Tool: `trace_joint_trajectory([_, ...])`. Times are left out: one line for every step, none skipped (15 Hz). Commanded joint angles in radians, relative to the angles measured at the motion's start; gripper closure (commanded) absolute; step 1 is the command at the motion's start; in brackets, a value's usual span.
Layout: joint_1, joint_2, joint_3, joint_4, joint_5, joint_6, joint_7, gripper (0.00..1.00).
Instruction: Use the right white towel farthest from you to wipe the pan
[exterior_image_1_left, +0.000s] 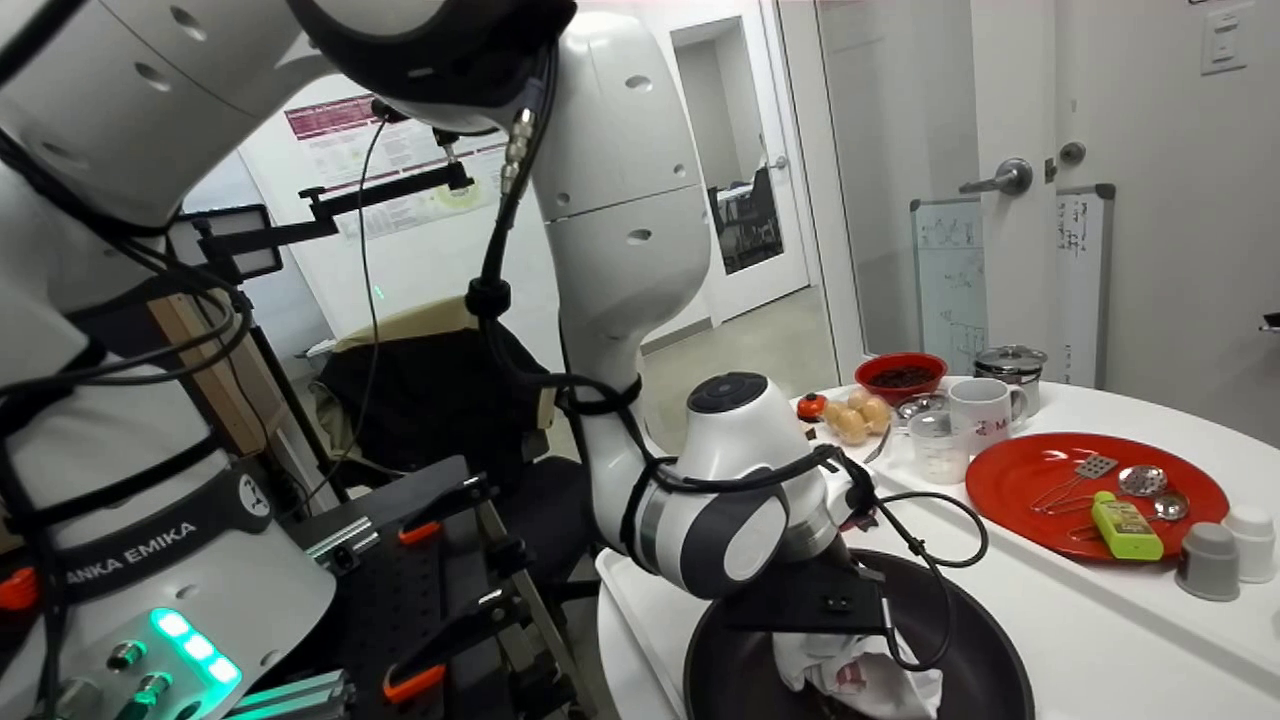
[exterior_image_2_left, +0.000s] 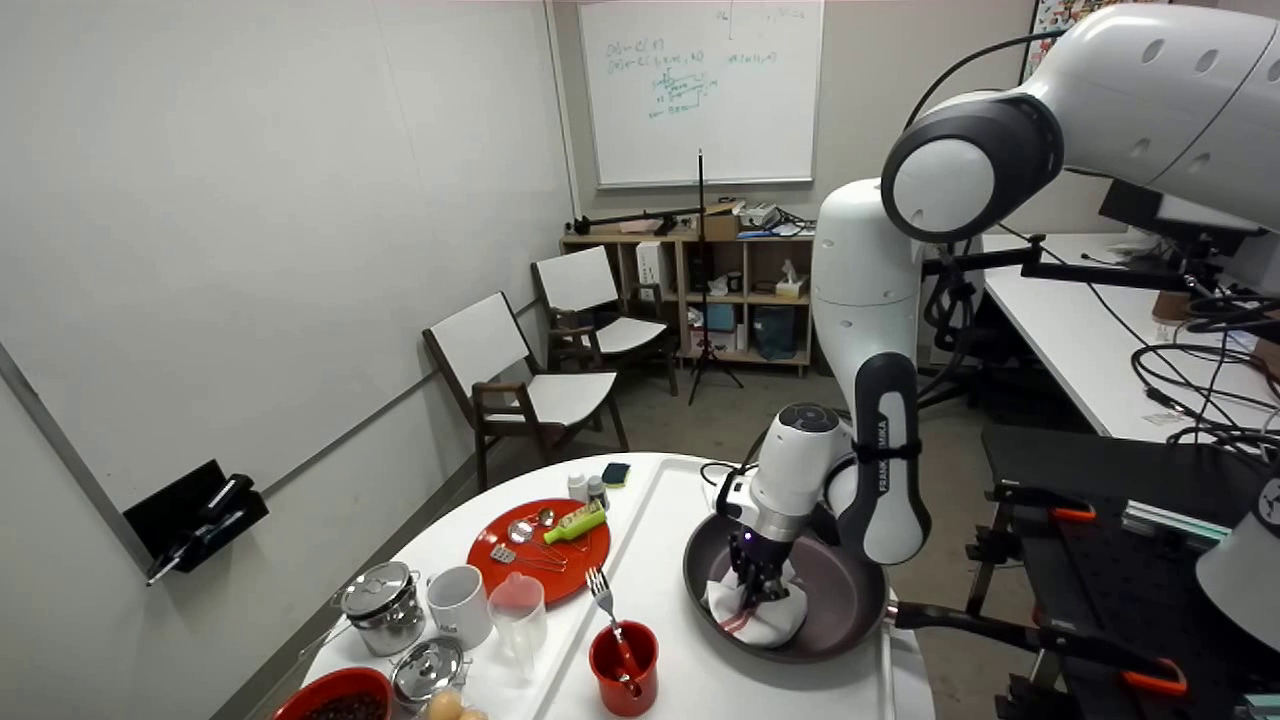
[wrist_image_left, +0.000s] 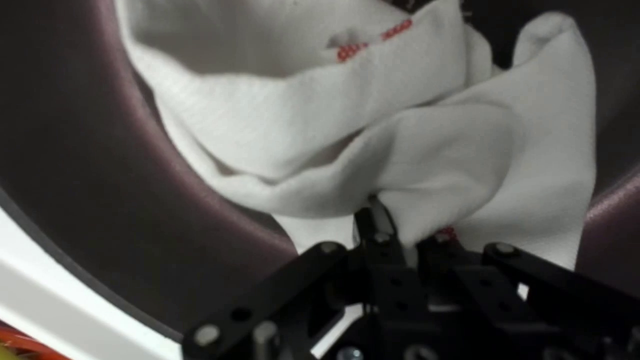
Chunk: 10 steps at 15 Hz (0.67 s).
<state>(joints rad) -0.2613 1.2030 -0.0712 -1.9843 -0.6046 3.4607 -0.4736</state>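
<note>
A whiteboard (exterior_image_2_left: 702, 95) hangs above wooden shelves (exterior_image_2_left: 750, 298), two chairs (exterior_image_2_left: 573, 398) nearby.

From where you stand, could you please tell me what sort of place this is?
Most likely a robotics lab: a Franka Emika robot arm, a marked-up wall whiteboard and a black tripod stand suggest it.

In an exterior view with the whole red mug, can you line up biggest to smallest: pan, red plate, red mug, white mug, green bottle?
1. Pan
2. Red plate
3. Red mug and white mug: look too alike to rank
4. Green bottle
</note>
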Motion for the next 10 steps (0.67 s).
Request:
trace_joint_trajectory([-0.01,0.033,-0.034,-0.033,-0.039,0.001,-0.013,0.98])
trace_joint_trajectory([-0.01,0.034,-0.043,-0.035,-0.039,0.004,-0.01,0.98])
trace_joint_trajectory([-0.01,0.036,-0.055,-0.04,-0.034,0.006,-0.006,0.98])
trace_joint_trajectory([-0.016,0.035,-0.063,-0.052,-0.035,0.007,-0.006,0.98])
trace_joint_trajectory([-0.017,0.035,-0.074,-0.061,-0.032,0.008,-0.005,0.98])
trace_joint_trajectory([-0.019,0.034,-0.083,-0.068,-0.031,0.008,-0.007,0.98])
trace_joint_trajectory([-0.024,0.032,-0.092,-0.079,-0.031,0.008,-0.008,0.98])
trace_joint_trajectory([-0.03,0.03,-0.1,-0.092,-0.031,0.009,-0.009,0.98])
trace_joint_trajectory([-0.034,0.03,-0.109,-0.098,-0.03,0.01,-0.011,0.98])
trace_joint_trajectory([-0.039,0.031,-0.117,-0.103,-0.027,0.009,-0.011,0.98])
